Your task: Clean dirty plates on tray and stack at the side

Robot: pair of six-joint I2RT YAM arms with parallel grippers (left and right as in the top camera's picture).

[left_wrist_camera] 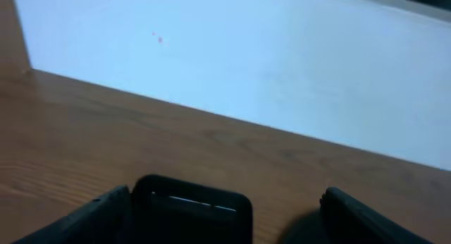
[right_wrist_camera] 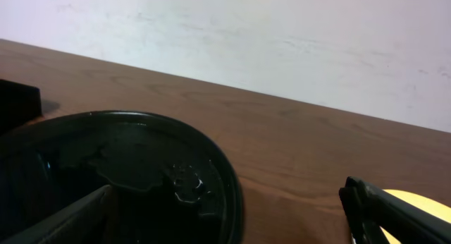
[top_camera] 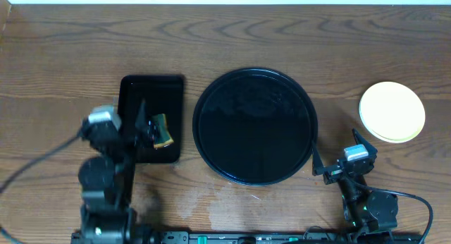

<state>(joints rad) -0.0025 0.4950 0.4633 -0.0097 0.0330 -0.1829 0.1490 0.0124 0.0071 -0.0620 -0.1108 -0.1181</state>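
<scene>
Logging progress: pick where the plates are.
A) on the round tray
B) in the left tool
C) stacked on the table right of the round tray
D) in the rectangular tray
C: the plates sit stacked on the table right of the round tray, which holds none.

Table (top_camera: 70,53): dark brown wood grain, filling the frame up to a white strip along the top edge.
Centre: round black tray (top_camera: 255,172), glossy, with a raised rim.
Left of centre: rectangular black tray (top_camera: 158,96), just beside the round one, not touching it.
Right edge: stack of plates (top_camera: 392,111), pale yellow on top, apart from the round tray.
Lower centre: pale mark (top_camera: 225,202) on the wood.
</scene>
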